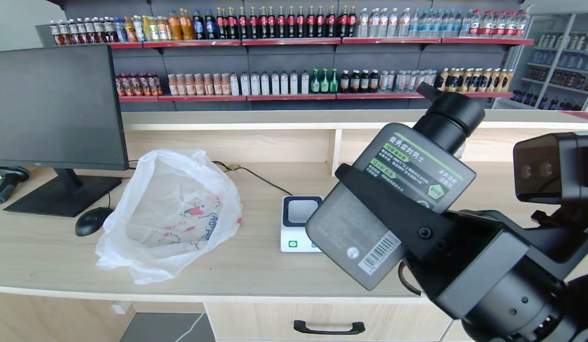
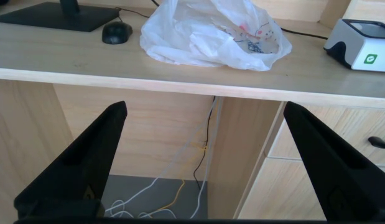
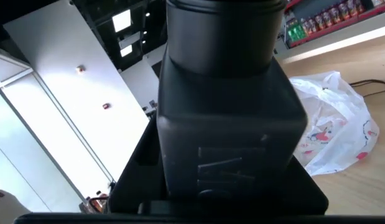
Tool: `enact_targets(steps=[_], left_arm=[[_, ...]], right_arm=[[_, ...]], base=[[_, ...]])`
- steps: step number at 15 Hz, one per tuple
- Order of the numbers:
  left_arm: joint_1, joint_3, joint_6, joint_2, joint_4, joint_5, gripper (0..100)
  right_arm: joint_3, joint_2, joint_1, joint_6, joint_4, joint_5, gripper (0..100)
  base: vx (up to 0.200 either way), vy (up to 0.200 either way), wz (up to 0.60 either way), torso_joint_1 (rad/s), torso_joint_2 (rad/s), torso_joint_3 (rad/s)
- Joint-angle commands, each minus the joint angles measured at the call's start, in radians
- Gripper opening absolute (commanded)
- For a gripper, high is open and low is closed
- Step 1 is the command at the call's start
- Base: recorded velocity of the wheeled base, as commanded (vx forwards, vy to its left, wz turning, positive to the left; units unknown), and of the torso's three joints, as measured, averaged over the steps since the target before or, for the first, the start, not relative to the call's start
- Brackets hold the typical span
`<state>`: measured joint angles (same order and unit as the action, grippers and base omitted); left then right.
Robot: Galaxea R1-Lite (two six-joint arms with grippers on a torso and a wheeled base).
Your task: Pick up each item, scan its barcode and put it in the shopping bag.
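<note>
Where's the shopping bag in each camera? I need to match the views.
Head view: shopping bag on the counter, between mouse and scanner.
Left wrist view: shopping bag on the counter, between the same mouse and scanner.
Right wrist view: shopping bag on the counter, beyond the held black bottle.
Shared landmark: the wooden counter.

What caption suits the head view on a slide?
Right gripper holds a tilted dark grey plastic bottle beside the white scanner.
</note>
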<state>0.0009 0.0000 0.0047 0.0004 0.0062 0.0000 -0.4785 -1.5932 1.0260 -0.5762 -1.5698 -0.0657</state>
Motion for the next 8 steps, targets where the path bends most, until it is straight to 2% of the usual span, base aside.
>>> enact_targets(steps=[1, 8], left_arm=[[0.001, 0.000, 0.000, 0.000, 0.000, 0.000, 100], [0.001, 0.000, 0.000, 0.000, 0.000, 0.000, 100]], right_arm=[[-0.035, -0.017, 0.002, -0.010, -0.001, -0.002, 0], [-0.048, -0.024, 0.000, -0.011, -0.001, -0.003, 0]], base=[[0.000, 0.000, 0.00, 0.000, 0.00, 0.000], [0.000, 0.000, 0.00, 0.000, 0.00, 0.000]])
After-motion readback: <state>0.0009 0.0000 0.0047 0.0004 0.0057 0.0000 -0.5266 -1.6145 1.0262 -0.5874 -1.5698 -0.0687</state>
